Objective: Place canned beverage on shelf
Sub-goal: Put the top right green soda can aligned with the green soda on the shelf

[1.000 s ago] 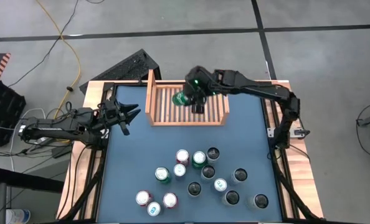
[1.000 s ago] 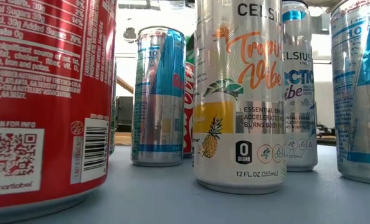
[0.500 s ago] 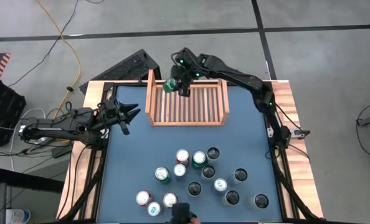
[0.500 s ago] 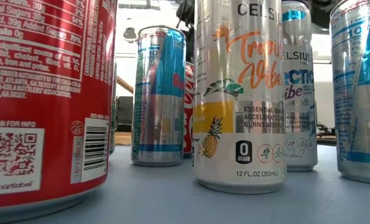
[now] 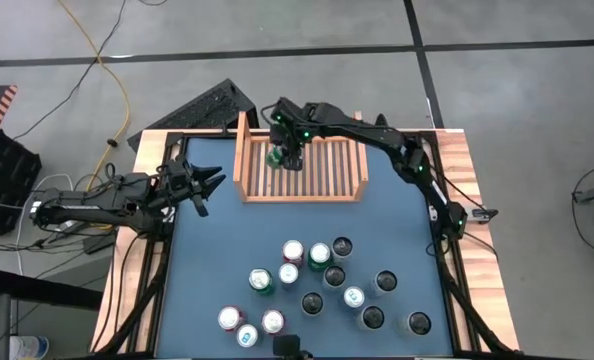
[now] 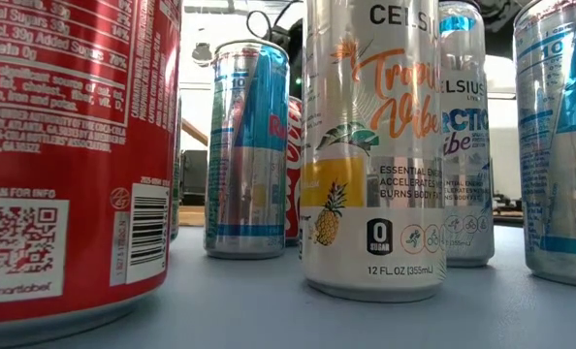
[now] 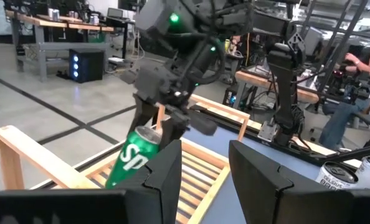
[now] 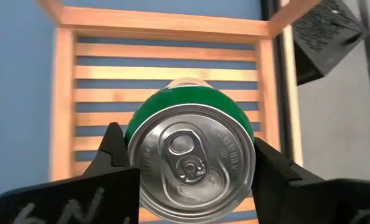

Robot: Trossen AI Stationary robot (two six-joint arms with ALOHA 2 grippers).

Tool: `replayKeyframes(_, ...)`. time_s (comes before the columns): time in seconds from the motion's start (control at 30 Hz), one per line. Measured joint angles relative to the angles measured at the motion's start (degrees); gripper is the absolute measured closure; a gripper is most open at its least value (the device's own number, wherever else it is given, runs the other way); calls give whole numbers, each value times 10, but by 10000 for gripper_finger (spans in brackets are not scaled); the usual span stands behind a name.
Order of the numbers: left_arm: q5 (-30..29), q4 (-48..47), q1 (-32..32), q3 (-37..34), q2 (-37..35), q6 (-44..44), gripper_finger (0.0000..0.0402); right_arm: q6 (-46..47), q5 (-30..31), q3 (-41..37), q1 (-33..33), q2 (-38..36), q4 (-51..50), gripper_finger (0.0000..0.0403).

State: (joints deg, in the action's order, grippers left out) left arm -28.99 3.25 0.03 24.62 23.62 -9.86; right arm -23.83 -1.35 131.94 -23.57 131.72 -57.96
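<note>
Right gripper (image 5: 285, 155) clamped on a green can (image 5: 277, 157), fingers (image 8: 113, 152) pressed to both sides of it just below the top, held tilted over the left part of the wooden shelf (image 5: 352, 185), above the slats. Left gripper (image 5: 213, 182) parked beside the shelf's left wall over the blue table (image 5: 397, 230), fingers (image 7: 260, 180) apart and holding nothing. More cans (image 5: 320, 253) standing clustered at the near part of the table, well apart from the shelf.
</note>
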Motion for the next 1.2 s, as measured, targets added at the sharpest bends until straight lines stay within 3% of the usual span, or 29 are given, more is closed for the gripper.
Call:
replayKeyframes(0.8,-26,0,0,0,0,-12,281,10,-5,0,41,9,-31,244)
replayKeyframes(1.2,-29,0,0,0,0,-11,281,14,-17,0,39,8,-29,226)
